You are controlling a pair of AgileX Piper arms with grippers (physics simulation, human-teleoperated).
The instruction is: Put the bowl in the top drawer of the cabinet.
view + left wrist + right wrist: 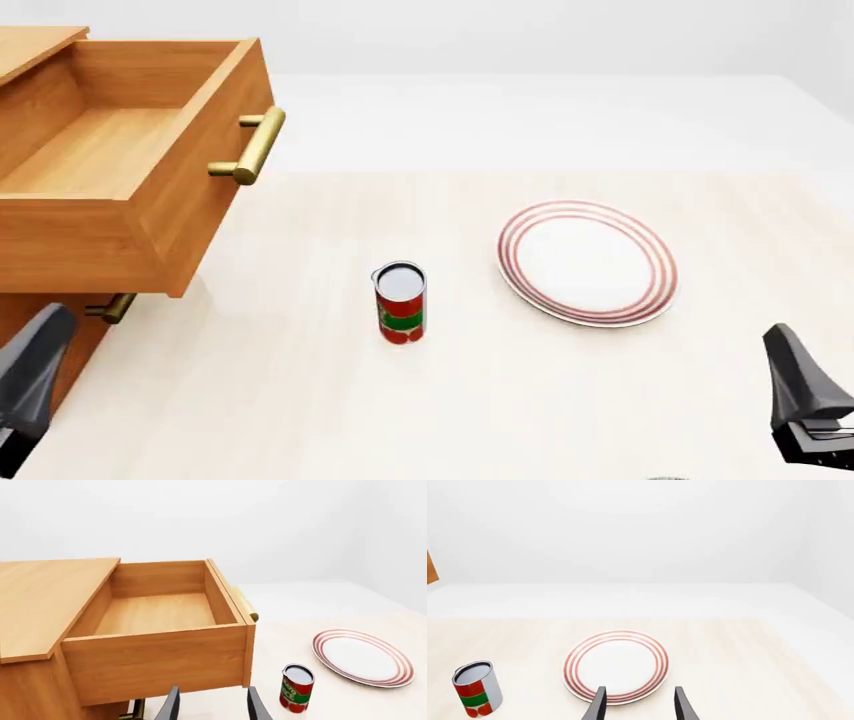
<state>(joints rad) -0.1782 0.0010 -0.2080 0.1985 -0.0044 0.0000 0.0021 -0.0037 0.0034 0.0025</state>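
Low at the table's near edge — left pincer (213,705) open, right pincer (639,704) open

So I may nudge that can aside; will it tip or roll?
The can stands upright, tall and narrow, so a high push would likely topple it. Once on its round side, it would probably roll across the smooth table.

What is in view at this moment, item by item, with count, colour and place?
cabinet: one, light-brown wood, far left of the table.
top drawer: one, light-brown, brass bar handle, pulled open, nothing inside.
lower drawer handle: one, brass, under the open drawer.
can: one, red, green and white, upright, table centre.
plate: one, white with red rings, right of the can.
bowl: one, only its rim in view, at the bottom edge, left of the right gripper.
table: one, pale wood.
left gripper: black, open, holding nothing.
right gripper: black, open, holding nothing.
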